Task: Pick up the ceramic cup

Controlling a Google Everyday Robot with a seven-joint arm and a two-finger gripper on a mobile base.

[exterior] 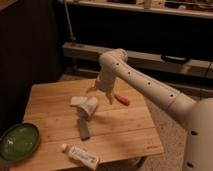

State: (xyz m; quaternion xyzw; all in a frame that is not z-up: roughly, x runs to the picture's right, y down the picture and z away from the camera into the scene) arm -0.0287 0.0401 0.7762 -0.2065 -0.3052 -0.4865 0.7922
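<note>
The ceramic cup (90, 106) is a small cream cylinder near the middle of the wooden table (50, 95). It looks tilted, with its rim toward the lower left. My gripper (101, 93) hangs from the white arm (145, 82), which reaches in from the right. It is just above and slightly behind the cup, pointing down. Its fingers are spread apart and hold nothing.
A flat white block (77, 100) lies just left of the cup. A grey block (83, 129) lies in front of it and an orange object (121, 99) to its right. A green plate (19, 141) is at the front left and a white printed tube (81, 155) at the front edge.
</note>
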